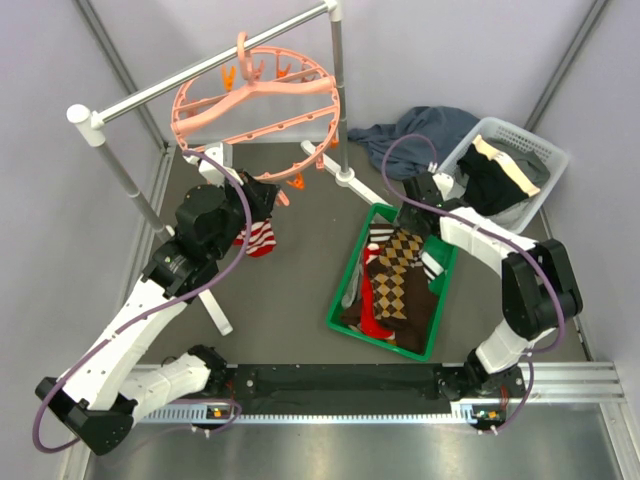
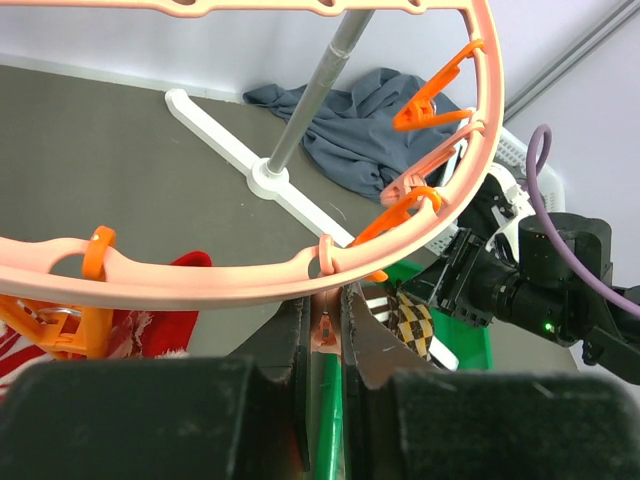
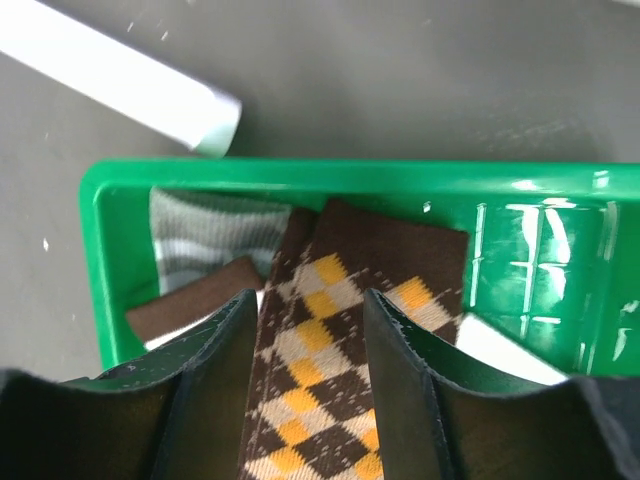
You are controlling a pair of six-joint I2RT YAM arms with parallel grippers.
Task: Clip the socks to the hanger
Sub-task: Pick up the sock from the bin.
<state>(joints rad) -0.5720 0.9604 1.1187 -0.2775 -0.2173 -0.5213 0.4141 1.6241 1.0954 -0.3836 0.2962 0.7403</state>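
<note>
Grey table (image 1: 300, 215) fills the view. At far left the hanger (image 1: 215, 105) hangs from a rail (image 1: 140, 92), with the left end effector (image 2: 322, 330) clenched on a clip (image 2: 325, 322) and a striped sock (image 1: 262, 238) just beside it. To the right, the right end effector (image 3: 310, 305) is released, straddling an argyle sock (image 3: 325, 400) in a green tray (image 1: 345, 300).

The left arm (image 1: 130, 335) reaches up and away from its base, bent at the elbow. Its wrist is lifted high. The left gripper (image 2: 322, 310) points nearly sideways, and its two fingers (image 2: 290, 345) are squeezed nearly together, with a thin pink clip (image 2: 324, 325) pinched between them.

The right arm (image 1: 530, 290) goes up from its base, folds at the elbow and stretches in toward the middle. Its wrist tips down. The right gripper (image 3: 310, 310) points down, and its two fingers (image 3: 215, 360) stand apart with a gap between them.
</note>
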